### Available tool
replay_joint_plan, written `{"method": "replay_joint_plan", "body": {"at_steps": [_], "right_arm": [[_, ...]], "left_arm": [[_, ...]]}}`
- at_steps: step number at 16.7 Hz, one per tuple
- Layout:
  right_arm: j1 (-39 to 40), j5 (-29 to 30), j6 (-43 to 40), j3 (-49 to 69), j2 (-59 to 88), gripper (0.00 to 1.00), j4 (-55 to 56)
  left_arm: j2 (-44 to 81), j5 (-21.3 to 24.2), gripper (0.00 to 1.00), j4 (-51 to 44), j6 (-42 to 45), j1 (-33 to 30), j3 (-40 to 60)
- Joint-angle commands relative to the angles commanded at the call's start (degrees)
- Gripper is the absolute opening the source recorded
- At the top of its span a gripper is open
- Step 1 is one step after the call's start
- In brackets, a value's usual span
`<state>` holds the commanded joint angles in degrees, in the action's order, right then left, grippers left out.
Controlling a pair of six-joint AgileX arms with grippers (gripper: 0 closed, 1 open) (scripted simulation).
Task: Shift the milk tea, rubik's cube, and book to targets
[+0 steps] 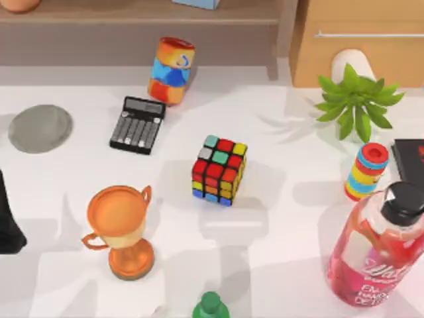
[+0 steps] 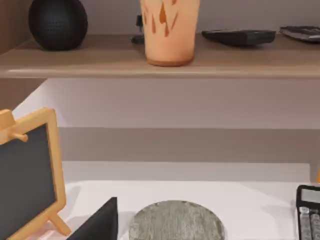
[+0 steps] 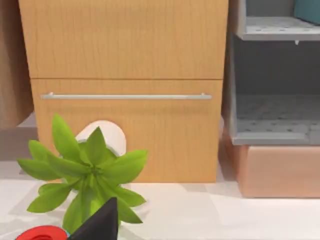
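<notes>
The rubik's cube (image 1: 219,170) stands in the middle of the table, away from both arms. A tapered orange-tan cup, the milk tea (image 2: 170,30), stands on the wooden shelf (image 2: 150,60) at the back; its orange edge (image 1: 20,4) shows at the back left. A light-blue book (image 1: 197,2) peeks in on the same shelf. The grey round disc (image 1: 40,128) lies at the left, close before my left gripper (image 2: 97,225). A black slab with red marks (image 1: 411,156) sits at the right edge. My left arm (image 1: 6,222) is parked at the left edge. My right gripper (image 3: 97,222) points at the plant.
A striped can (image 1: 171,69) and a calculator (image 1: 137,124) sit behind the cube, with an orange trophy (image 1: 122,228) at front left. At the right are a plant (image 1: 358,99), a ring stack (image 1: 366,171) and a pink bottle (image 1: 377,252). A small easel chalkboard (image 2: 27,175) stands near the left gripper.
</notes>
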<state>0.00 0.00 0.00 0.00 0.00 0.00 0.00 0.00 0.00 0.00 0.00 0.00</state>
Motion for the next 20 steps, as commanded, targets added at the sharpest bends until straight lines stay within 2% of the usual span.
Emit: {"method": "replay_joint_plan", "body": {"at_steps": [4, 8, 11, 20], "right_arm": [[0.0, 0.0, 0.0, 0.0, 0.0, 1.00, 0.0], [0.0, 0.0, 0.0, 0.0, 0.0, 1.00, 0.0], [0.0, 0.0, 0.0, 0.0, 0.0, 1.00, 0.0], [0.0, 0.0, 0.0, 0.0, 0.0, 1.00, 0.0]], "left_arm": [[1.9, 0.3, 1.00, 1.0, -0.1, 0.0, 1.1], [12.9, 1.6, 1.00, 6.4, -0.3, -0.1, 7.2], [27.4, 2.9, 1.00, 12.9, -0.5, 0.1, 14.5], [81.3, 6.0, 1.00, 38.2, -1.0, 1.8, 42.3]]}}
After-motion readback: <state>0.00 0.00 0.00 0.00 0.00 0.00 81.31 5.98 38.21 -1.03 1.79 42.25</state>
